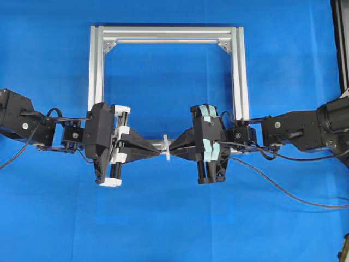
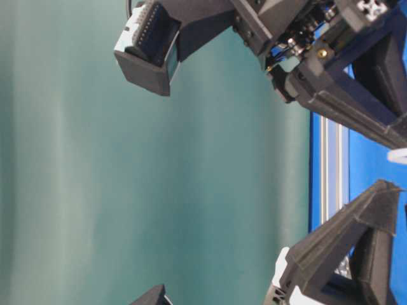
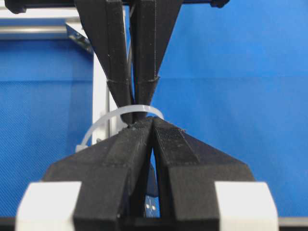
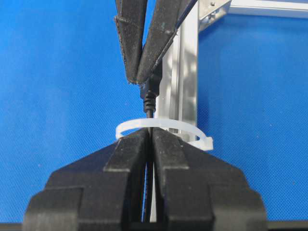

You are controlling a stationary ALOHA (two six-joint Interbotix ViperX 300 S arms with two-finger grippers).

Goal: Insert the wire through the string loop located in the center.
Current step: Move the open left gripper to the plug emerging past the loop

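The white string loop [image 1: 166, 148] stands upright on the frame's near bar, between my two grippers. My left gripper [image 1: 161, 154] is shut on the wire's dark plug [image 4: 148, 96], on the loop's left side. In the left wrist view the plug's end [image 3: 152, 208] shows deep between the shut left gripper [image 3: 151, 121], just behind the loop [image 3: 103, 126]. My right gripper [image 4: 150, 131] is shut on the thin black wire [image 4: 150, 114], which runs through the loop [image 4: 166, 124] to the plug. The right gripper [image 1: 171, 149] has its tips at the loop. The wire [image 1: 289, 194] trails right.
The silver aluminium frame [image 1: 166, 34] lies on the blue table behind both grippers; its bar [image 4: 187, 72] runs close past the loop. The arms' own black cables [image 1: 16, 153] hang at both sides. A dark post [image 1: 341, 38] stands at the far right edge.
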